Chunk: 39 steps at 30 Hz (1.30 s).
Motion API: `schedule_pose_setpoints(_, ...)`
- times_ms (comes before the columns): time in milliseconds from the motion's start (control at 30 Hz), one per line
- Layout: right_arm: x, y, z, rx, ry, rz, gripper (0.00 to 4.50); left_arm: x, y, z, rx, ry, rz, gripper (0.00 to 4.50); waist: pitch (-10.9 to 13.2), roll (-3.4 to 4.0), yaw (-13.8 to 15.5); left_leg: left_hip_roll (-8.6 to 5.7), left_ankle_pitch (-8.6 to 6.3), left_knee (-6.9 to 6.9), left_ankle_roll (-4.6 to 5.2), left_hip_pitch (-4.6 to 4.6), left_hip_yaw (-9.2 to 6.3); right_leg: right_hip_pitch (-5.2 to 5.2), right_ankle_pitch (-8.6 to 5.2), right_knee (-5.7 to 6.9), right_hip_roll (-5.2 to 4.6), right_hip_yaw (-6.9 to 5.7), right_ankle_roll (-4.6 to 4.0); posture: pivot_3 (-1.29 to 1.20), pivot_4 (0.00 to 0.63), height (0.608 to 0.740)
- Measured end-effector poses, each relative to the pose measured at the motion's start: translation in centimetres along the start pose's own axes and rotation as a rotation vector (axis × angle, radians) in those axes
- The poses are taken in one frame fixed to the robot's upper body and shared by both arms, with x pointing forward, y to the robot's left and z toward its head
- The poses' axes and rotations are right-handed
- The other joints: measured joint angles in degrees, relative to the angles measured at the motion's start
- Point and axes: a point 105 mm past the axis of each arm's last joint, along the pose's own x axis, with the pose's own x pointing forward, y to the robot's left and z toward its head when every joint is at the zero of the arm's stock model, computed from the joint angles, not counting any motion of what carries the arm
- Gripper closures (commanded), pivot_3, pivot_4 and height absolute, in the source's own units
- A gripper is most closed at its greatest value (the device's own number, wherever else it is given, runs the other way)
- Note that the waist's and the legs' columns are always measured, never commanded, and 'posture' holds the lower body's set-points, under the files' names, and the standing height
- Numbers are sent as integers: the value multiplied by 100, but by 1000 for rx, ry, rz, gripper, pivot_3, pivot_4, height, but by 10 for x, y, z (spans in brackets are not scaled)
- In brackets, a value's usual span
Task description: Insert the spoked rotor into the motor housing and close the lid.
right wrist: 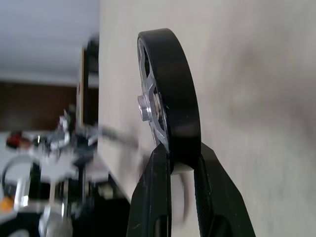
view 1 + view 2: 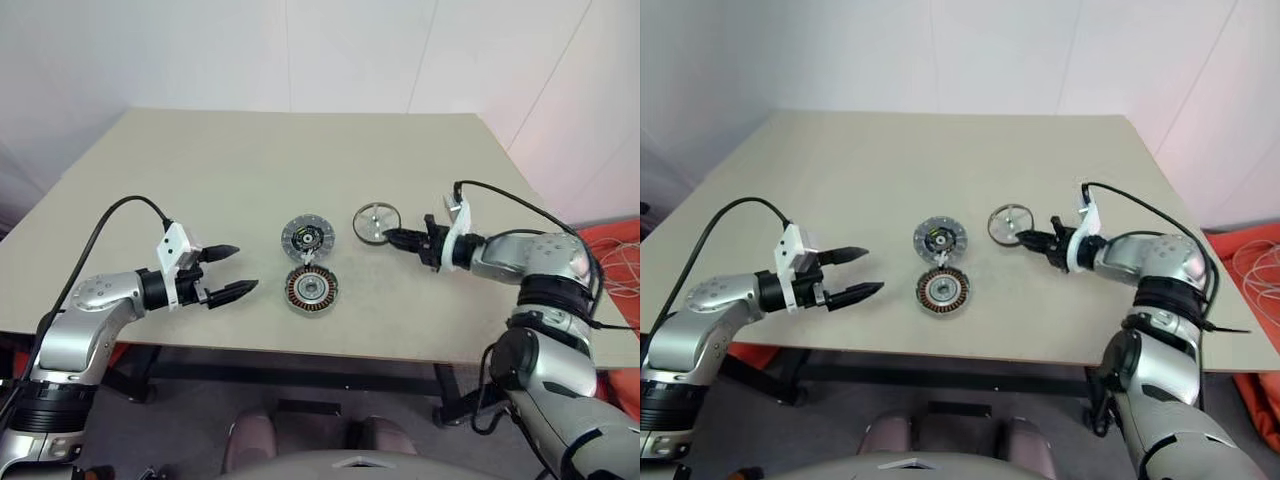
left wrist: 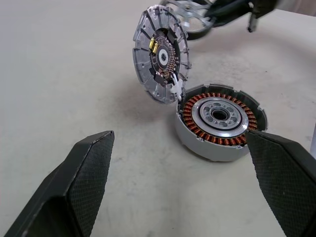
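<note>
**Right hand grips rotor rim, left hand spread by housing**

Head view: we see the right hand (image 2: pixel 388 237) clamped on the rim of the spoked rotor (image 2: pixel 376 221), right of the lid (image 2: pixel 307 237). The lid sits just behind the motor housing (image 2: pixel 311 289), mid-desk (image 2: pixel 250 160). Left hand (image 2: pixel 232 270) is released, fingers apart, left of the housing.

Left wrist view: we see the lid (image 3: pixel 161 53) tilted up, ribbed face showing, its edge touching the housing (image 3: pixel 220 119), windings exposed.

Right wrist view: we see fingers (image 1: pixel 153 192) pinching the rotor (image 1: pixel 170 113) rim, edge-on.
</note>
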Motion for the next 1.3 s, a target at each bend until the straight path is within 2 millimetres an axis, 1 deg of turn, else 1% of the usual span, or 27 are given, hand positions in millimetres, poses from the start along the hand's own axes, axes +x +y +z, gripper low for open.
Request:
schedule_pose_setpoints(67, -6, -3, -17, -38, 68, 0, 4176, 0, -1, -2, -5, 4, -4, 0, 2, 3, 19, 0, 0, 0, 1, 2, 4, 0, -1, -3, -1, 1, 2, 0, 0, 740)
schedule_pose_setpoints(133, -10, 1, -29, -81, 117, 14, 4176, 0, -1, -3, -7, 6, -5, 0, 2, 8, 40, 1, -1, 0, 1, 7, 7, 1, -1, -3, 0, 1, 3, 0, 0, 740)
schedule_pose_setpoints(167, -14, 4, -34, -133, 147, 8, 4176, 0, -2, -3, -7, 6, -7, 0, 2, 14, 62, 1, -1, 0, 2, 7, 7, 1, -2, -3, 0, 1, 4, 0, 0, 740)
schedule_pose_setpoints(233, -17, 13, -39, -197, 179, 13, 4176, 0, -2, -3, -8, 7, -10, 0, 2, 16, 81, 1, -1, 0, 3, 14, 7, 8, -2, -4, 0, 1, 5, 0, 0, 740)
schedule_pose_setpoints(300, -17, 22, -42, -215, 202, 50, 4176, 0, -2, -3, -8, 7, -10, 0, 2, 15, 83, 1, -2, 0, 4, 17, 6, 14, -3, -10, 0, 1, 6, 0, 0, 740)
schedule_pose_setpoints(433, -10, 41, -53, -198, 276, 162, 4176, 0, -1, -4, -7, 9, -9, 0, 1, 16, 79, -1, -2, 1, 5, 11, 4, 14, -2, -24, -1, 0, 8, 0, 0, 740)
schedule_pose_setpoints(567, -1, 65, -63, -173, 346, 265, 4176, 0, -1, -4, -6, 10, -7, 0, 1, 15, 78, -1, -1, 0, 2, 7, -1, 15, -1, -25, -1, -2, 8, 0, 0, 740)
schedule_pose_setpoints(667, 9, 73, -67, -146, 347, 276, 4176, -1, -1, -5, -7, 11, -5, 0, 1, 15, 77, -2, -2, -4, 3, 2, -1, 12, -1, -25, -1, -3, 8, 0, 0, 740)
schedule_pose_setpoints(767, 24, 80, -63, -125, 313, 270, 4176, -1, -1, -5, -7, 13, -4, 0, 0, 15, 55, -2, -1, -5, 1, -8, -1, 1, -1, -23, 0, -3, 7, 0, 0, 740)
schedule_pose_setpoints(833, 35, 78, -62, -107, 295, 236, 4176, -1, -1, -5, -6, 12, -3, 0, 0, 14, 56, -2, 0, -5, 0, -8, -2, 0, -1, -21, 0, -3, 7, 0, 0, 740)
schedule_pose_setpoints(1000, 50, 62, -72, -60, 307, 129, 4176, -1, 0, -5, -6, 14, 5, 0, 0, 12, 73, -6, 0, -4, 0, -15, -4, 0, -3, -21, -3, -3, 11, 0, 0, 740)
schedule_pose_setpoints(1200, 57, 53, -82, -30, 319, 85, 4176, -1, 0, -5, 0, 13, 10, 0, -1, 10, 61, -5, 1, -4, -2, -13, -4, 0, -3, -20, -3, -3, 12, 0, 0, 740)
schedule_pose_setpoints(1300, 57, 47, -86, -19, 325, 62, 4176, -1, 0, -7, -3, 17, 16, 0, -1, 10, 63, -6, 1, -4, -2, -14, -4, 0, -3, -20, -3, -3, 13, 0, 0, 740)
